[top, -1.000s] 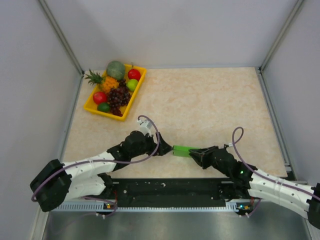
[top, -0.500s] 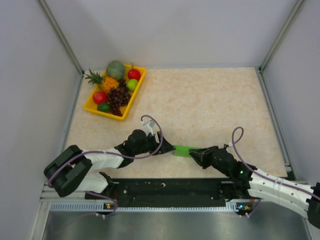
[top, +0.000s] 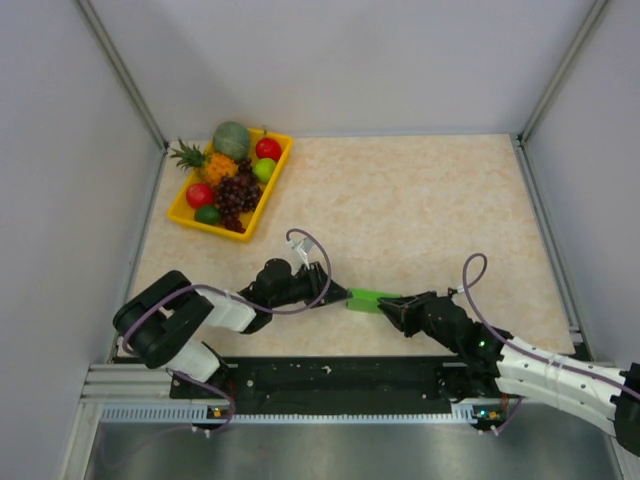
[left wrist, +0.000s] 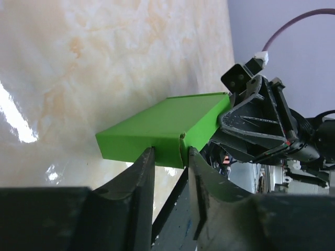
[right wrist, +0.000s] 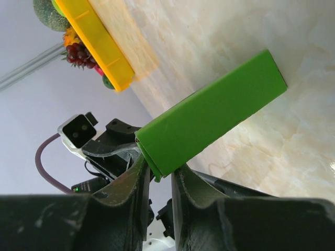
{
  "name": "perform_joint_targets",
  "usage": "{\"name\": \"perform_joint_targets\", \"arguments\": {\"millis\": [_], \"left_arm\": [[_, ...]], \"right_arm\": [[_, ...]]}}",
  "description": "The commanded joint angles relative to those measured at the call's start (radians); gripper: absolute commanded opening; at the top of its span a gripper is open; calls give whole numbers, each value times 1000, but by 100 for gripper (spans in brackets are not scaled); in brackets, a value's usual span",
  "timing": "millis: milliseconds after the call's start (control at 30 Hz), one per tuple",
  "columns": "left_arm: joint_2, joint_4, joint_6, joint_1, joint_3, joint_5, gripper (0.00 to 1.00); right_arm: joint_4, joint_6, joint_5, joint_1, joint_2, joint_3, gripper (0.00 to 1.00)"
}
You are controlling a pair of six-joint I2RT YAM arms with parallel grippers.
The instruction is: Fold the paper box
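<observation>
Paper box [top: 368, 298] lies between outstretched arms: right hand [top: 390, 304] pinches one end, left hand [top: 338, 293] half-closed, hold unclear.

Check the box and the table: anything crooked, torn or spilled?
Nothing spilled; the fruit tray looks tidy. The paper box sits between the right gripper, clamped on one end, and the left gripper. Only oddity: a small stepped seam on its edge between the left fingers, where a flap may not sit flush.
</observation>
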State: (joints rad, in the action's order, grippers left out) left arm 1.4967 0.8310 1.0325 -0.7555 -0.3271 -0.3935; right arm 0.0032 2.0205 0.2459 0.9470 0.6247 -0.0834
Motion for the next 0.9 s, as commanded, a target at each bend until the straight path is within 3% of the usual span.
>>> {"name": "perform_joint_targets", "arguments": {"millis": [0, 167, 267, 300, 400, 533, 633, 867], "left_arm": [[102, 151, 1, 16, 46, -4, 25], [187, 241, -11, 42, 74, -25, 10], [215, 243, -9, 44, 57, -54, 9], [220, 249, -5, 44, 51, -65, 9], [209, 226, -9, 45, 36, -65, 9], [165, 142, -43, 45, 14, -48, 10], [140, 80, -60, 44, -10, -48, 11], [114, 19, -87, 44, -16, -34, 11]], "right_arm": [[-143, 150, 44, 3, 50, 102, 0], [-141, 118, 49, -4, 40, 116, 1], [-143, -136, 38, -69, -6, 58, 20], [-150, -302, 26, -86, -20, 42, 40], [-239, -521, -45, -151, -92, -12, 59], [-318, -687, -215, -231, -163, -18, 68], [-400, -827, -226, -246, -175, -68, 74], [-422, -1101, -253, -290, -198, -153, 68]]}}
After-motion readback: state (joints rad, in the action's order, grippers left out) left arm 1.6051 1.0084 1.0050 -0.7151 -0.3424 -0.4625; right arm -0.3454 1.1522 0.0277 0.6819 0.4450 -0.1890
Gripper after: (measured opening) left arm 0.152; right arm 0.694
